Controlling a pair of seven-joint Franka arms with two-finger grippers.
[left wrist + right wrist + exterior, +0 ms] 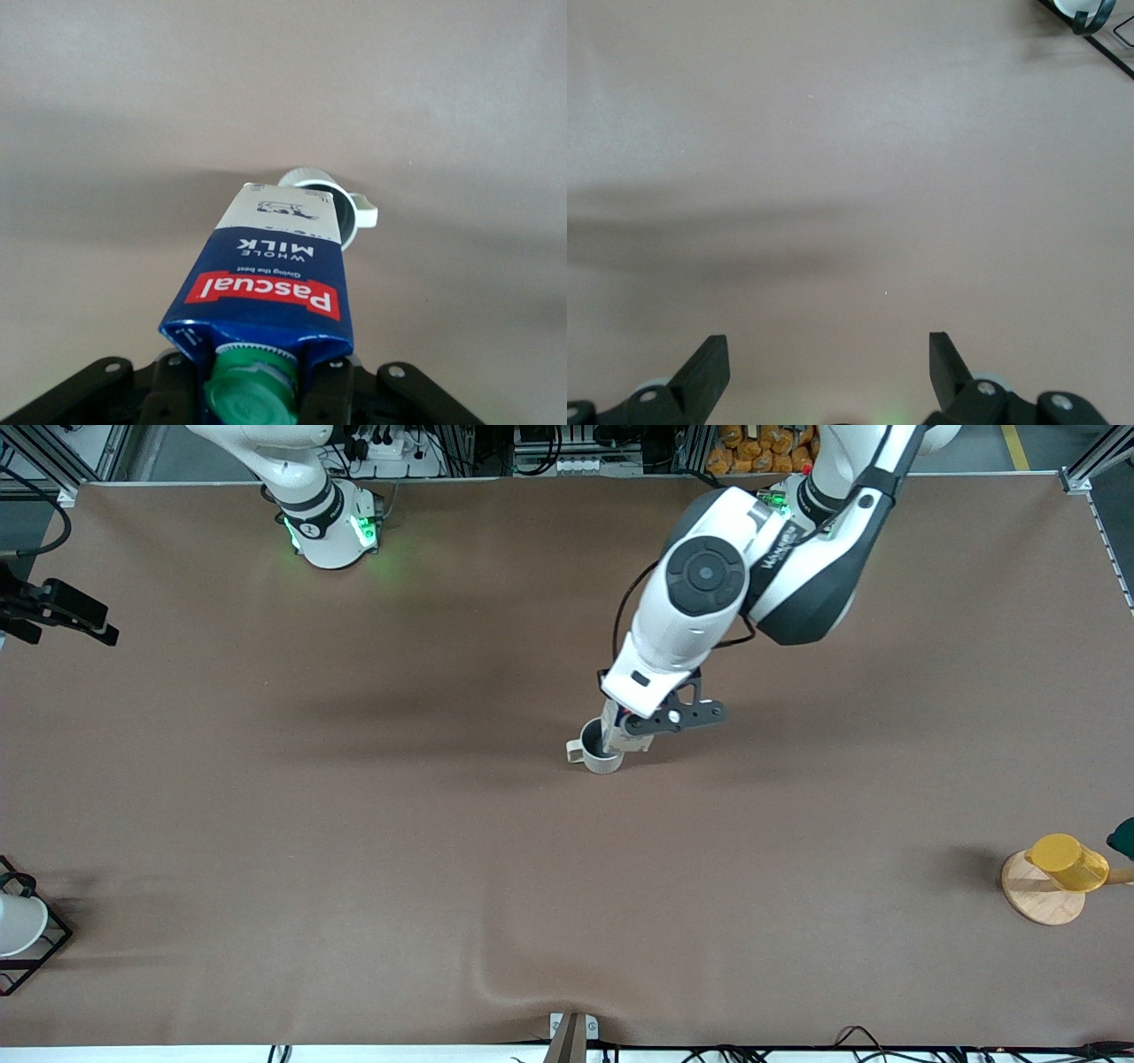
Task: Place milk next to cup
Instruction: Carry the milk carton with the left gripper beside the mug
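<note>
The placing step is in hand: the left gripper [257, 390], jaws clamped on the cap end of the milk [266, 283], holds the carton at mid-bench, its base just beside the cup [600, 751] — whether it rests on the bench [354, 824] yet I cannot tell. Next, I judge, the carton must settle upright without knocking the mug, then the jaws let go. The right gripper [830, 367] waits with jaws wide apart over bare bench. The yellow cup [1067, 862] on its wooden coaster [1036, 903] and the wire-framed white vessel [18, 926] stand well apart — nothing blocks.
</note>
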